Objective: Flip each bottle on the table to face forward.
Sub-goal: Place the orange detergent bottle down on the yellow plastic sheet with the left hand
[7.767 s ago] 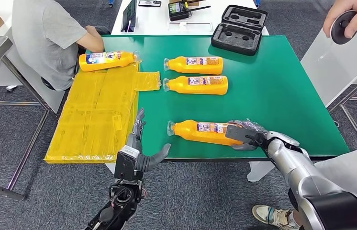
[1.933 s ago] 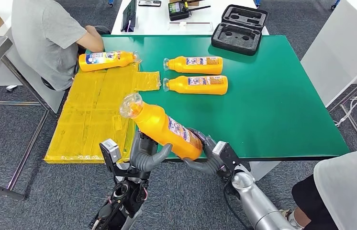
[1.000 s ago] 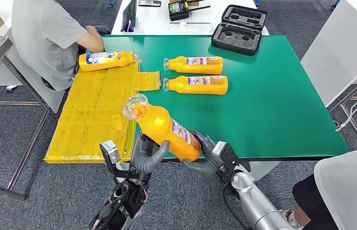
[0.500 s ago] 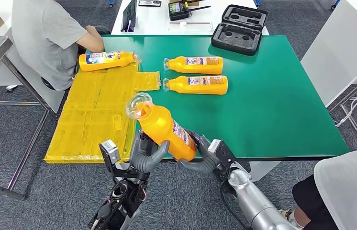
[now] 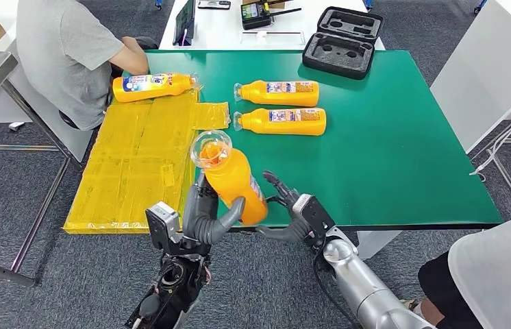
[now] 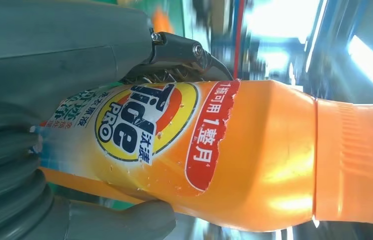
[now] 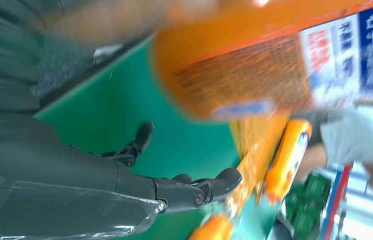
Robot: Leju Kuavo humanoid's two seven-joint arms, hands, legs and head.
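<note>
My left robot hand [image 5: 201,216] wraps the orange plastic detergent bottle [image 5: 232,179], held tilted above the green bench [image 5: 390,137] near edge, cap up | my right robot hand [image 5: 287,209] just beside its base, fingers spread, holding nothing | three more orange bottles [image 5: 279,92] lie flat farther back.

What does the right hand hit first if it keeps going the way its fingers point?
Probably bare green table: the right hand, open, points up-table past the held bottle. Farther along lie two of the bottles; depth unclear.
</note>
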